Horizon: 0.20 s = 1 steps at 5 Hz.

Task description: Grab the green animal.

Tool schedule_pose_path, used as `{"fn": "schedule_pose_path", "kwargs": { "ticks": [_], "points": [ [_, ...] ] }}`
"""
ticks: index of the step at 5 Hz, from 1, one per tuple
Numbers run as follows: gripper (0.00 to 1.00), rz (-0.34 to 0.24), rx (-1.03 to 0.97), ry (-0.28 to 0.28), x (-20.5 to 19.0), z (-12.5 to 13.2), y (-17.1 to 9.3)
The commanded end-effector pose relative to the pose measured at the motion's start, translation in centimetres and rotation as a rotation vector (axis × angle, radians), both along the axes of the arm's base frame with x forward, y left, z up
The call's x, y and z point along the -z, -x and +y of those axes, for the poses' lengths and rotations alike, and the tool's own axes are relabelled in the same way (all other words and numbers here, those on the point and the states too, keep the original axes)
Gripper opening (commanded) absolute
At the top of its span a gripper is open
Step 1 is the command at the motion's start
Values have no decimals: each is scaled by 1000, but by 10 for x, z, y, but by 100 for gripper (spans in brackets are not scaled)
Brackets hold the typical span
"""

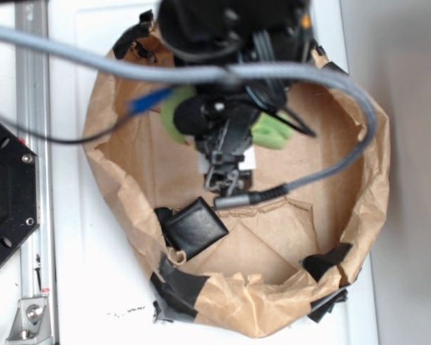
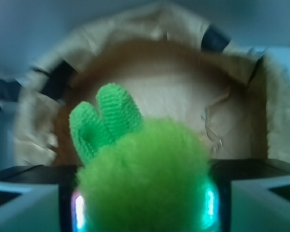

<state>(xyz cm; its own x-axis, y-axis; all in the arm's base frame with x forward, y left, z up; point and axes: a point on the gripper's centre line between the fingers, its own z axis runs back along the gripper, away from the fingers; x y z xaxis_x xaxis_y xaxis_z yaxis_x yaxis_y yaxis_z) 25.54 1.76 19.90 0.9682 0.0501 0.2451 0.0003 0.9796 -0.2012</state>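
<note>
The gripper (image 2: 145,212) is clamped around the green animal (image 2: 145,188), whose fuzzy body fills the space between the jaws, knit feet sticking outward. No readable writing shows. The arm (image 1: 230,43) reaches down into the paper bag (image 1: 115,194), beside a black block (image 1: 195,227).

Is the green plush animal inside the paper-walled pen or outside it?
Inside. The green plush animal lies within the brown paper wall, mostly hidden beneath the hand.

One fuzzy lime-green plush animal (image 1: 273,133); one crumpled brown paper ring enclosure (image 1: 115,194); one black square block (image 1: 195,227); one black robot pincer (image 1: 226,169).
</note>
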Motion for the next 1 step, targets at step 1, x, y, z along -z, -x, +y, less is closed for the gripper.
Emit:
{"fn": "schedule_pose_path", "kwargs": {
  "ticks": [1],
  "points": [
    [0,-93,-59,-77,7,4,-1]
  ]
}}
